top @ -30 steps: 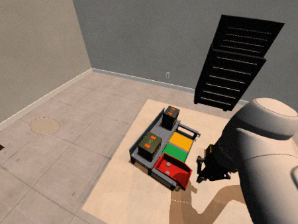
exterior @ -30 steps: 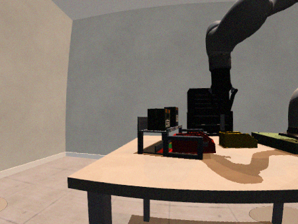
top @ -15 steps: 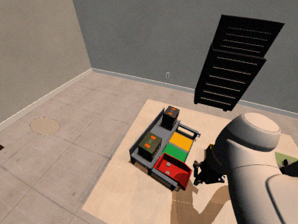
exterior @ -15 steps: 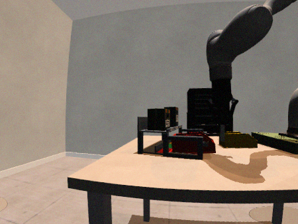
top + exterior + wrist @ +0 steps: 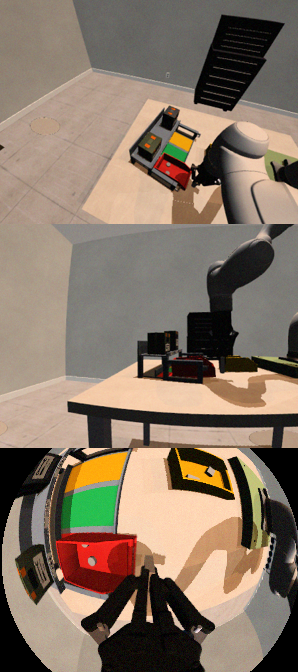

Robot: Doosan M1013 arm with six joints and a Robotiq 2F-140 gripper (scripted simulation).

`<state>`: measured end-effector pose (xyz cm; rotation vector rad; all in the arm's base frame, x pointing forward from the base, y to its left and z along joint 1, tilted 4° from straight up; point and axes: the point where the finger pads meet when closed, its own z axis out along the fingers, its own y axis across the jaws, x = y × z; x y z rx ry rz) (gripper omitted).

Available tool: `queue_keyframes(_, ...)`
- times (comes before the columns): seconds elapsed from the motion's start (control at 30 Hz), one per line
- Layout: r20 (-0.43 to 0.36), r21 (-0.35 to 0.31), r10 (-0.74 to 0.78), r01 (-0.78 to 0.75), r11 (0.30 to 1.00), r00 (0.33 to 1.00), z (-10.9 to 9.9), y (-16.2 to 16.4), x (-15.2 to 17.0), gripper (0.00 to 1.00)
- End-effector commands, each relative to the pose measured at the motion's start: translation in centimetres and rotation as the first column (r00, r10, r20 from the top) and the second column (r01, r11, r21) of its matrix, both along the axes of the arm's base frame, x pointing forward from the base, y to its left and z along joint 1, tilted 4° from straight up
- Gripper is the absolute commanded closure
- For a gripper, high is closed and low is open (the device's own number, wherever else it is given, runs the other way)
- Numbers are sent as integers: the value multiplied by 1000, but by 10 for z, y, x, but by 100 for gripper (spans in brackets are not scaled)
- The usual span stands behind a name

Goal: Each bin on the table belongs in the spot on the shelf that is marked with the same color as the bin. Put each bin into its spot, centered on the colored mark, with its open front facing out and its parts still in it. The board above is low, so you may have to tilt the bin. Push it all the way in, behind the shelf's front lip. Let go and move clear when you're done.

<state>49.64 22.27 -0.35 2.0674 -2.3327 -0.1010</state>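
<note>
Gripper (image 5: pixel 149 565) fingers pressed together, nothing between them; tips low over the table (image 5: pixel 166 518), just beside the outer wall of the red bin (image 5: pixel 96 563); contact with that wall cannot be judged. Wrist points down, the forearm rising steeply above it in the exterior view, with the big elbow joint (image 5: pixel 245 146) filling the lower right of the top view. Red bin sits partly in the shelf (image 5: pixel 146 139) at the near end slot, tilted, its outer end sticking out past the shelf front; two small grey parts lie inside. Next slots along show a green mark (image 5: pixel 175 152) and a yellow mark (image 5: pixel 181 141), both uncovered. Two dark boxes (image 5: pixel 149 146) stand on the shelf's top board. Yellow bin (image 5: pixel 200 471) lies on the table well apart from the shelf, with parts in it; the robot's green base plate lies beyond it near the table edge. Open table surface between gripper and yellow bin.
</note>
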Motion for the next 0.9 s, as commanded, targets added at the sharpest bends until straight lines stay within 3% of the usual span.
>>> queue_keyframes(0.0, 0, 0, 0, 0, 1000, 1000, -4, 0, 0, 90)
queue_keyframes(0.87, 0, 0, 0, 0, 1000, 1000, -7, 0, 0, 90)
